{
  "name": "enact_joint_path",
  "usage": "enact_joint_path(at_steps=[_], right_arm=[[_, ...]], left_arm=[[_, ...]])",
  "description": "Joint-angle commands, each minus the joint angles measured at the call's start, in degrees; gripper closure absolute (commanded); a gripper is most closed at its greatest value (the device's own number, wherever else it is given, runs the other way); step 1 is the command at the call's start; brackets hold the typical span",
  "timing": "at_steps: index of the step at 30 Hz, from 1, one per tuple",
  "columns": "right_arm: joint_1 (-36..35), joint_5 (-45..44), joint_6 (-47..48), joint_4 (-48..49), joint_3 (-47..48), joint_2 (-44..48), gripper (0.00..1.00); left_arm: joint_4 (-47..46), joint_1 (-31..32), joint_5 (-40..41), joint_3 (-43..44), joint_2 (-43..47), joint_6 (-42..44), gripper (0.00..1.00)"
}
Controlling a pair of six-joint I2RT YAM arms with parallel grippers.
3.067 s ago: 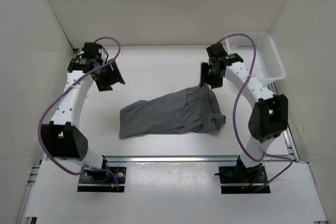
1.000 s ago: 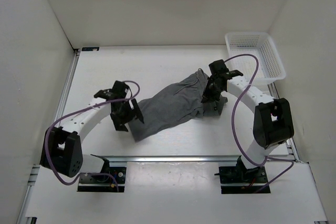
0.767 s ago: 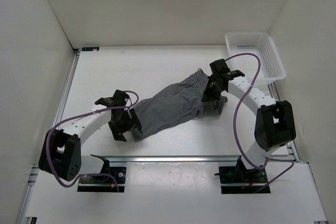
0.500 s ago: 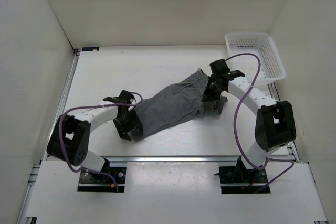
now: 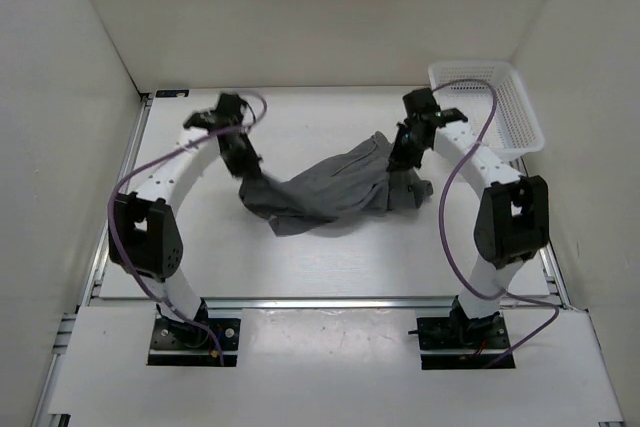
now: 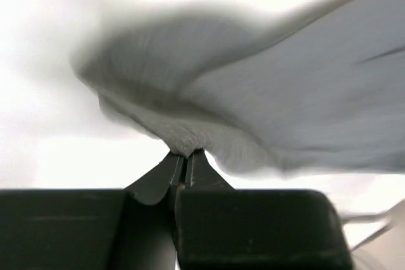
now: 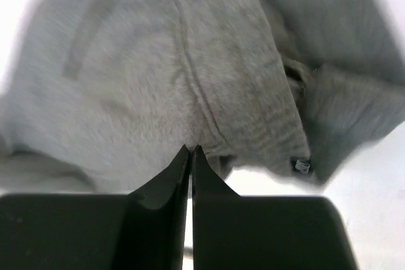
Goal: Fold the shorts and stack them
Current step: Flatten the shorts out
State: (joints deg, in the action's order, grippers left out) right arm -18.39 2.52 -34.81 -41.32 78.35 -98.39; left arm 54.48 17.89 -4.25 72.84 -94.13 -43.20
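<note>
shorts (image 5: pixel 330 192) soft, light, limp; sag between two grips. left gripper (image 5: pixel 247 172) pinched shut on one end, right gripper (image 5: pixel 402 155) clamped near the waistband. edges look the best holds.

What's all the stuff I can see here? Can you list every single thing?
shorts: one pair, grey, middle of the table, pinched at both ends
basket: one, white mesh, far right corner of the table
table: one, white, under everything
walls: three, white, at the left, back and right
rail: one, silver metal, along the table's near edge
cables: two, purple, one looping along each arm
left arm: one, white with black joints, left side
right arm: one, white with black joints, right side
left gripper: one, black, shut on the shorts' left end
right gripper: one, black, shut on the shorts' right end, near the basket
</note>
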Motion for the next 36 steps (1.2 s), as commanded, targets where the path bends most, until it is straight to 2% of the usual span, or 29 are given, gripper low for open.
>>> enact_joint_path(at_steps=[1, 2, 3, 4, 6, 8, 11, 13, 15, 16, 18, 19, 20, 21, 22, 23, 24, 25, 26, 27, 29, 30, 34, 36], right_arm=[[2.5, -0.2, 4.1, -3.5, 19.6, -5.5, 1.00], [2.5, 0.3, 4.7, -6.1, 24.2, -7.2, 1.00], [3.2, 0.3, 4.7, -7.0, 28.2, -7.3, 1.00], [3.2, 1.1, 4.7, -7.0, 34.3, -7.3, 1.00], [3.8, 2.3, 5.4, -7.0, 37.9, -4.8, 1.00], [3.8, 2.8, 6.6, -5.5, 37.7, -0.2, 1.00], [2.4, 2.7, 8.3, -1.1, 27.4, 9.1, 1.00], [1.5, 1.3, 10.2, 1.9, 20.3, 16.6, 1.00], [0.1, -0.9, 10.8, 3.3, 8.5, 21.8, 1.00], [0.1, -0.9, 10.8, 4.0, 4.6, 26.8, 1.00], [-1.3, -2.1, 10.8, 4.1, -7.1, 31.8, 0.96], [-2.0, -2.1, 9.8, 4.1, -11.1, 36.6, 0.88], [-2.0, -2.7, 8.7, 3.4, -19.4, 39.0, 0.71], [-2.0, -2.7, 7.5, 2.9, -23.5, 41.2, 0.43], [-2.0, -3.2, 4.0, 0.6, -27.1, 45.1, 0.34], [-2.0, -3.7, 2.0, -0.9, -33.1, 46.9, 0.29], [-2.0, -4.5, -0.2, -2.4, -35.7, 50.0, 0.29], [-2.0, -4.5, -4.5, -5.1, -37.7, 51.6, 0.31], [-2.0, -5.1, -6.6, -6.0, -40.6, 53.1, 0.35], [-2.0, -5.1, -10.7, -7.2, -41.5, 55.5, 0.44], [-2.0, -4.6, -13.3, -7.7, -42.8, 56.9, 0.44], [-2.0, -4.0, -14.7, -7.7, -42.8, 56.9, 0.41], [-2.0, 1.8, -18.0, -0.3, -44.0, 51.8, 0.15], [-2.0, 4.4, -19.4, 3.3, -45.5, 47.5, 0.10]], left_arm=[[9.2, -5.3, 5.3, 23.8, -1.5, 6.0, 0.90], [11.2, -6.2, 5.3, 29.8, -3.7, 6.5, 0.90], [12.8, -7.9, 5.3, 40.8, -4.5, 7.1, 0.90], [15.3, -8.8, 4.5, 45.9, -5.2, 7.1, 0.90], [15.3, -11.1, 2.1, 54.7, -5.2, 7.1, 0.90], [14.1, -11.6, 0.4, 55.8, -1.7, 7.6, 0.90], [11.3, -12.4, -2.1, 49.0, 5.9, 7.6, 0.90], [10.0, -12.4, -2.6, 39.9, 10.1, 7.6, 0.90], [9.2, -12.4, -3.2, 31.7, 17.1, 7.6, 0.90], [7.9, -11.8, -3.2, 21.6, 19.8, 7.6, 0.90], [6.0, -10.2, -3.2, 10.0, 27.8, 6.8, 0.90], [5.1, -9.7, -3.2, 4.0, 30.2, 6.1, 0.90], [2.9, -9.1, -4.7, -7.7, 32.1, 4.6, 0.90], [2.0, -9.1, -6.0, -13.2, 33.6, 3.7, 0.82], [1.4, -9.1, -7.3, -17.7, 34.4, 3.7, 0.57], [1.4, -9.1, -8.9, -24.3, 34.4, 2.1, 0.47], [0.8, -9.1, -8.9, -26.3, 34.4, 2.1, 0.44], [0.8, -9.1, -8.9, -27.6, 35.0, 1.2, 0.37], [0.8, -9.1, -8.9, -28.4, 35.5, 0.1, 0.31], [0.8, -9.1, -8.9, -29.1, 36.6, 0.0, 0.23], [0.8, -9.1, -8.4, -29.1, 37.3, -2.0, 0.18], [0.8, -9.1, -8.4, -29.1, 36.7, -2.0, 0.18], [0.4, -9.1, -6.2, -31.2, 32.0, -4.5, 0.18], [-2.6, -9.1, -5.5, -32.8, 29.5, -5.7, 0.17]])
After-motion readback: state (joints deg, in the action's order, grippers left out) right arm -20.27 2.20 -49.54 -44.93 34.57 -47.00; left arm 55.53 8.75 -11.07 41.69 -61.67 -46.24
